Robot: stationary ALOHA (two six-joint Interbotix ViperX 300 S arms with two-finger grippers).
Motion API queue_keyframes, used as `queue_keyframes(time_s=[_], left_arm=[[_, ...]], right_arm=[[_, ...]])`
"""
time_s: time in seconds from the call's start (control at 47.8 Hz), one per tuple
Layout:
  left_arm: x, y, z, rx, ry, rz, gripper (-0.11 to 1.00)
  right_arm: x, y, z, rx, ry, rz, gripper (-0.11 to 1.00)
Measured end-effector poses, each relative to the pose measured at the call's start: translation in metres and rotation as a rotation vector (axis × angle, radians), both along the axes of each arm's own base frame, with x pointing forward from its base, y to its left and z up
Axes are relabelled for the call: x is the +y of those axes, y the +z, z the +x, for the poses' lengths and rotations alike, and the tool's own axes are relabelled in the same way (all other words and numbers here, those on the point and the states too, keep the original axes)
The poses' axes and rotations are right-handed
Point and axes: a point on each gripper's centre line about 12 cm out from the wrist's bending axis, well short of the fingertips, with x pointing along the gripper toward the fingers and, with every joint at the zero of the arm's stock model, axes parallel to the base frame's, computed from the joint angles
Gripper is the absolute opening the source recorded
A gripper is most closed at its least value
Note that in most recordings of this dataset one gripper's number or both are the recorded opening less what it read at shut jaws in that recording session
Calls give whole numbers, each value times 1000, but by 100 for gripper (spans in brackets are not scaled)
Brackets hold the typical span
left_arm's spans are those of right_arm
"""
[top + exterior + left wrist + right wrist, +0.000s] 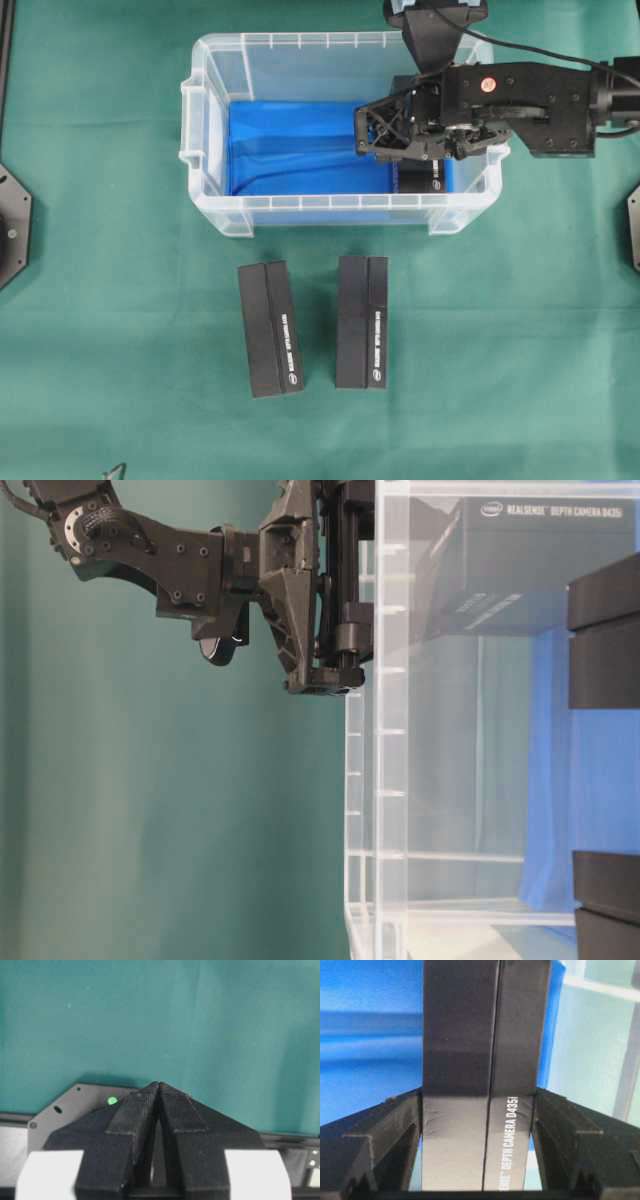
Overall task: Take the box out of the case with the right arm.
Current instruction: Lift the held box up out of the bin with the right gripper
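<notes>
The right arm's pincer (400, 135) is reaching down into the clear plastic case (215, 95), at the right end of its blue-lined bottom. A black depth camera box (485, 1075) is lying there inside the case, and in the right wrist view it is sitting between the two fingers (385, 1130), which are pressing against its long sides, so the pincer is holding the box. From overhead the box's near end (425, 178) and a bit of its far end are showing under the arm.

Two more black boxes are lying on the green counter (520, 350) in front of the case, one (270, 328) to the left, the other (362, 321) beside it, apart.

The left pincer (158, 1091) is hanging over bare green cloth with its tips pressed together.
</notes>
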Motion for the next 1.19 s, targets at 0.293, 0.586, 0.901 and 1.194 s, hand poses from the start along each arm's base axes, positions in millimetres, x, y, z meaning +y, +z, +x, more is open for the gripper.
queue_keyframes(time_s=[0.293, 0.586, 0.901, 1.194], left_arm=[[0, 0, 0, 0, 0, 0, 0], [0, 0, 0, -2, 0, 0, 0], [0, 0, 0, -2, 0, 0, 0], [0, 0, 0, -3, -1, 0, 0]], right_arm=[[1, 9, -2, 39, -8, -8, 65], [1, 59, -8, 35, -12, -66, 65], [1, 121, -19, 25, -33, -137, 65], [5, 155, -18, -2, -17, -164, 65]])
